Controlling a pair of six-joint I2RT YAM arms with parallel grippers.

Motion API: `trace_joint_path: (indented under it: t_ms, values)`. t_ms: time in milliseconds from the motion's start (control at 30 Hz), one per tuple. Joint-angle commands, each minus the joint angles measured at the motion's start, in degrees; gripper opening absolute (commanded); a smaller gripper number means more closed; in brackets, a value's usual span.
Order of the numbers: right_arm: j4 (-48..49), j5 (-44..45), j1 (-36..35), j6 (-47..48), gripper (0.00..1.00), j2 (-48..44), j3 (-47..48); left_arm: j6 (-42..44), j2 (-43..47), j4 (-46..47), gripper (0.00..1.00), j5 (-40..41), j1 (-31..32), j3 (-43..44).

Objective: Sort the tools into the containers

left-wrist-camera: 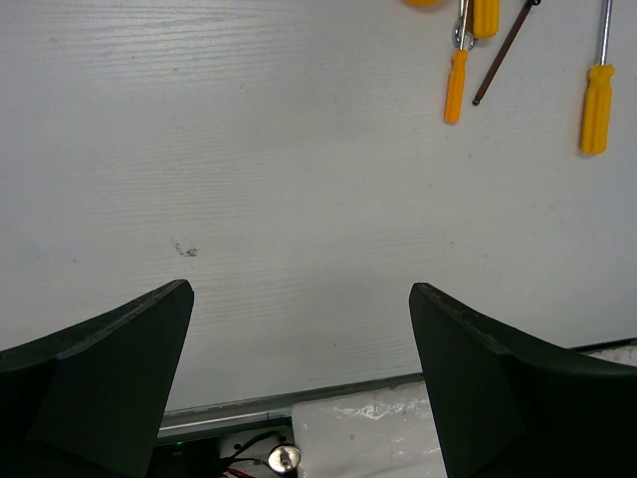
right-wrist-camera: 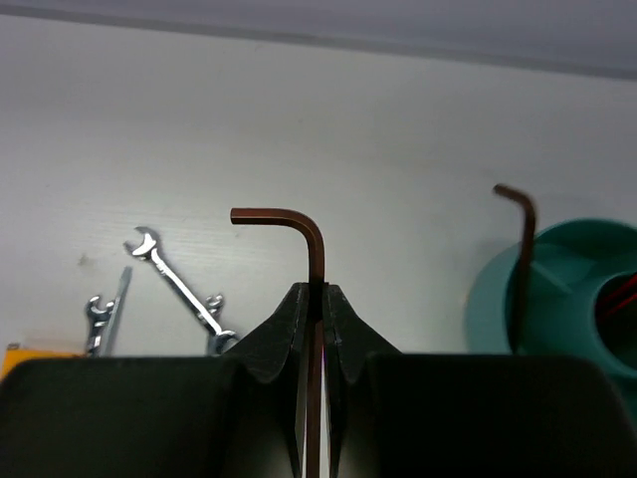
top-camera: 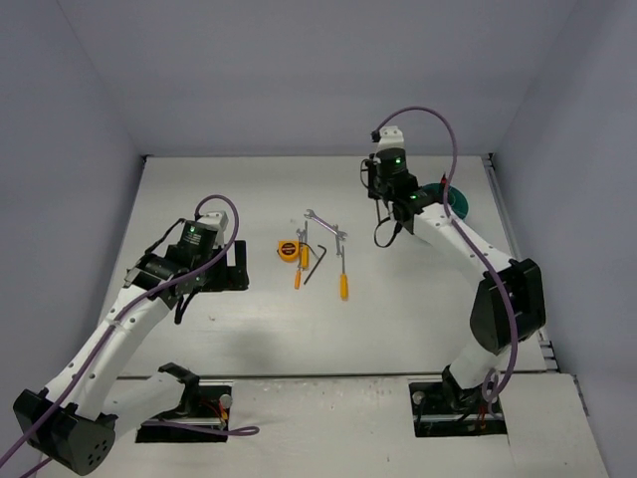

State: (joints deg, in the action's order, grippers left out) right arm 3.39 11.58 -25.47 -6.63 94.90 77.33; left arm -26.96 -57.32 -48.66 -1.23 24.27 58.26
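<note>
We are pinching a dark L-shaped hex key (right-wrist-camera: 317,254) in our right gripper (right-wrist-camera: 314,299). The jaws are closed tight on its long shank, and the short bend is sticking up and off to the left above the fingertips. We are judging it a light, stiff steel rod, thin and smooth enough to swivel in a loose hold. So we are gripping it on the straight leg, close under the bend, where the flat faces should be giving the pads something to bite. The right arm is reaching out over the far side of the table (top-camera: 199,199) with its wrist raised, and the teal cup (right-wrist-camera: 562,244) is sitting just right of the fingers. Another hex key (right-wrist-camera: 525,259) is already standing in it, leaning on the rim. Our left gripper (left-wrist-camera: 299,349) is hanging spread wide and empty, high over bare tabletop. It is hovering near the remaining tools: orange-handled screwdrivers (top-camera: 343,284), silver wrenches (top-camera: 324,225), one more hex key (top-camera: 316,265) and the tape measure (top-camera: 287,249). All of these are lying together mid-table, well apart from the cup.
</note>
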Motion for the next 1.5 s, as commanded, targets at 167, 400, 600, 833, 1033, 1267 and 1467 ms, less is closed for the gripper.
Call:
trace_joint_path:
  t_ms: [167, 400, 600, 833, 1033, 1267, 1467]
  values:
    - [15.6, -23.3, 16.0, 14.7, 0.00, -0.4, -0.3, 0.8, 1.7, 1.6, 0.88, 1.7, 0.2, 0.5]
    - [16.9, -31.5, 21.6, 17.8, 0.00, 5.0, 3.3, 0.6, 1.8, 1.4, 0.87, 3.1, 0.2, 0.3]
    - [19.2, -32.4, 22.2, 19.6, 0.00, 8.5, 2.1, 0.0, 0.8, 1.5, 0.88, 3.8, 0.2, 1.3]
    - [24.6, -33.0, 23.8, 19.4, 0.00, 8.3, -1.7, -0.9, -0.3, 1.4, 0.88, 3.9, 0.2, 1.9]
    - [26.2, -33.0, 24.8, 21.1, 0.00, 8.0, -3.2, -1.2, -1.1, 1.4, 0.88, 4.0, 0.2, 1.7]
    - [29.0, -32.8, 25.2, 20.2, 0.00, 7.3, -6.5, -1.6, -2.2, 1.5, 0.87, 4.3, 0.2, 2.0]
    - [30.2, -31.8, 25.2, 19.7, 0.02, 6.5, -9.0, -1.5, -2.4, 1.5, 0.88, 4.2, 0.2, 2.1]
